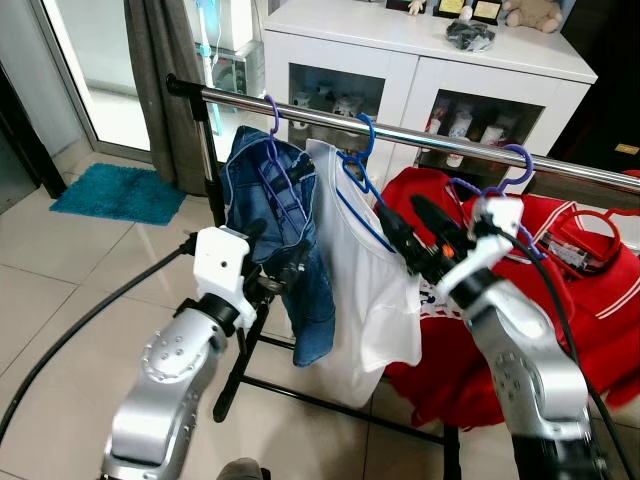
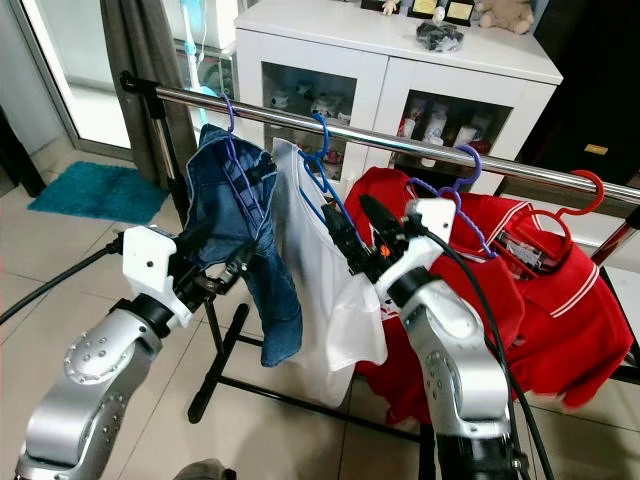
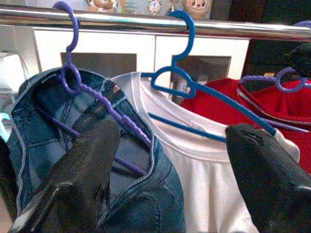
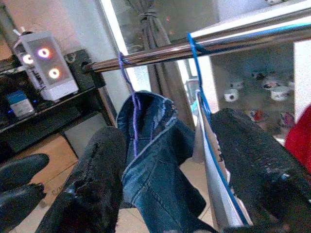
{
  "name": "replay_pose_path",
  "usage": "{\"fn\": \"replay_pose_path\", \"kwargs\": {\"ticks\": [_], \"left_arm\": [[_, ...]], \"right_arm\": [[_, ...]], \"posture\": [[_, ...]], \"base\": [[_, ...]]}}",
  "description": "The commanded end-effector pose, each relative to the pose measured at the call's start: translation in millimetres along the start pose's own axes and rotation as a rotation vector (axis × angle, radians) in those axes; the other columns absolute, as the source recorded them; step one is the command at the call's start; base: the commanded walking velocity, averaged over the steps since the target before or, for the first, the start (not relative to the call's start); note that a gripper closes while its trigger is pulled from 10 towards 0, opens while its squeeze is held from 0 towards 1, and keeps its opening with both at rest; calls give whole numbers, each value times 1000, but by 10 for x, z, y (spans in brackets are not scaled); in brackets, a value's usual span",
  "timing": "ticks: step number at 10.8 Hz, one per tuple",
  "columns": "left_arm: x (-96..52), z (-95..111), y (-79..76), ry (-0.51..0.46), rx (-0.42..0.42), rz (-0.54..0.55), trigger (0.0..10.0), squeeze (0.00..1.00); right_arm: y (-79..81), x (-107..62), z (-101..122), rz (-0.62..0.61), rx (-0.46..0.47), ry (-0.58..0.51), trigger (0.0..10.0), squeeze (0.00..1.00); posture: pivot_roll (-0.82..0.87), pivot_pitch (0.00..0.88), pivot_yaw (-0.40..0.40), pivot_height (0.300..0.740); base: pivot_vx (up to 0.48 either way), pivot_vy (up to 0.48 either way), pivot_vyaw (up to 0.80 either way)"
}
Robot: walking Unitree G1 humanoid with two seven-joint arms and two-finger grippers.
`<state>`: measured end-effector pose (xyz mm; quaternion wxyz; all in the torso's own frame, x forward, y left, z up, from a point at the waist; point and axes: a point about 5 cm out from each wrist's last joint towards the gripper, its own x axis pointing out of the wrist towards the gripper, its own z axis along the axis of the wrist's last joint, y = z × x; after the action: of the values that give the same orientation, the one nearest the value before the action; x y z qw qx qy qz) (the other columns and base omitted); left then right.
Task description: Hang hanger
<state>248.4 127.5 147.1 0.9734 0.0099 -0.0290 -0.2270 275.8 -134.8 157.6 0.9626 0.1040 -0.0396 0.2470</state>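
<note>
A chrome rail runs across the scene in front of a white cabinet, and four garments hang from it. Furthest to the robot's left is a pair of denim trousers on a purple hanger, its hook over the rail; next to it a white T-shirt hangs on a blue hanger, also hooked on the rail. Beyond that come a red shirt on a second purple hanger and another red garment on a red hanger. The left gripper is raised in front of the denim trousers, close to their lower front; in the left wrist view its two black fingers stand wide apart, with the trouser waist and the T-shirt neck visible between them and nothing held. The right gripper reaches up toward the white T-shirt, near the sloping arm of the blue hanger; in the right wrist view its fingers are also spread wide, framing the trousers and the edge of the T-shirt without gripping either. A grey curtain hangs behind the rail's left end, and a teal mat lies on the tiled floor near it
</note>
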Motion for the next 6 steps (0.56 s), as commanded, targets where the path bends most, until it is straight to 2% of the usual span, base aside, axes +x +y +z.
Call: {"fn": "replay_pose_path", "kwargs": {"ticks": [1,3,5,6], "left_arm": [[0,33,-5,-22,-1,22,10000,1000],[60,41,43,-32,-5,54,10000,1000],[92,37,2,-33,-2,41,10000,1000],[81,20,-6,-18,1,37,10000,1000]], "right_arm": [[-14,-19,5,-37,-4,13,10000,1000],[14,-5,37,-52,-46,34,10000,1000],[6,-5,38,-56,-59,42,10000,1000],[-9,19,44,-79,-44,33,10000,1000]], "posture": [[153,0,-58,740],[116,0,-49,740],[118,0,-46,740],[130,0,-48,740]], "base": [[0,-371,0],[0,-480,0],[0,-480,691],[0,0,0]]}}
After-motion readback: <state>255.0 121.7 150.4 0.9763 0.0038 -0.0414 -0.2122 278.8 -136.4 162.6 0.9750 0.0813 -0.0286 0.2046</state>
